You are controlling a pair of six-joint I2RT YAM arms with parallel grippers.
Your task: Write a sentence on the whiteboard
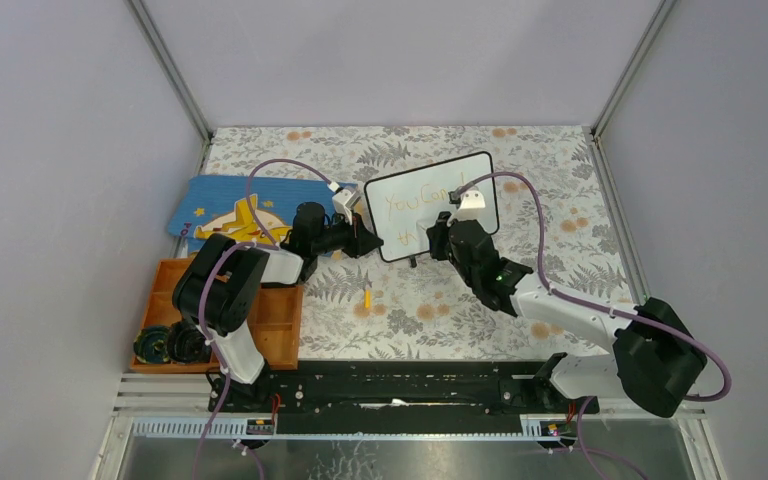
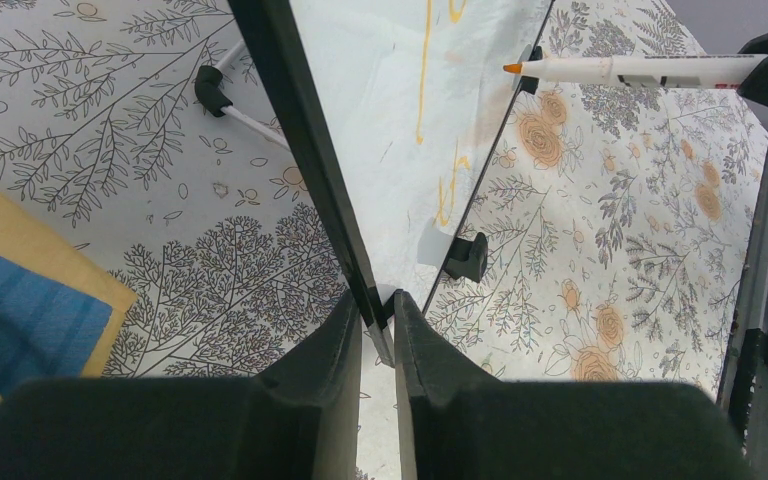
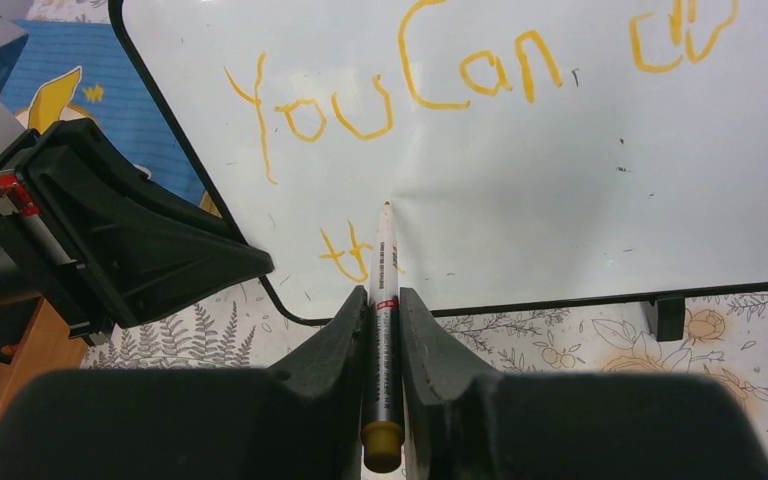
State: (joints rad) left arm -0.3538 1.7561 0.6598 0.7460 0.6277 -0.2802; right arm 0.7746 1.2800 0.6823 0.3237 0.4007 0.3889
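The whiteboard (image 1: 420, 215) stands mid-worktop (image 1: 460, 310); a book (image 1: 215, 205) lies to its left, a tray (image 1: 278, 330) sits nearer on that side, and a marker cap (image 1: 368, 297) lies before it.

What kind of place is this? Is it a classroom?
Probably not a classroom: it looks like a robot test booth. Plain grey walls box in one flowery table, and two robot arms are bolted to a black rail at its edge.

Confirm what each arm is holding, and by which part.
Left gripper: jaws clamp the whiteboard by its left frame edge, near the bottom corner. Right gripper: jaws clamp the marker by the rear of its barrel, near the tail cap.
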